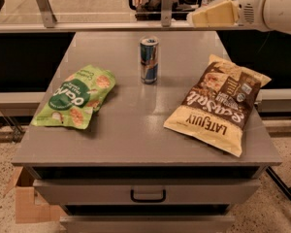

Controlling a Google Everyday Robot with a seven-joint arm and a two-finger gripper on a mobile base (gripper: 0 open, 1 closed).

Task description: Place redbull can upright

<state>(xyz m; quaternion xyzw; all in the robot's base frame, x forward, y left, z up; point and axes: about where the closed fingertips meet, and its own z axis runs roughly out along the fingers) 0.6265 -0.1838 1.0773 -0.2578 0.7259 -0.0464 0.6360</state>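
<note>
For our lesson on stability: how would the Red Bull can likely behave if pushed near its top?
The can stands upright, tall and slim, so a high push would probably tip it. Once down, its round body would likely roll on the smooth table. The gripper hangs apart from it, above the table's far right corner.

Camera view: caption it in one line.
Slim blue-and-silver redbull can upright on grey table; cream gripper hovers at upper right.
</note>
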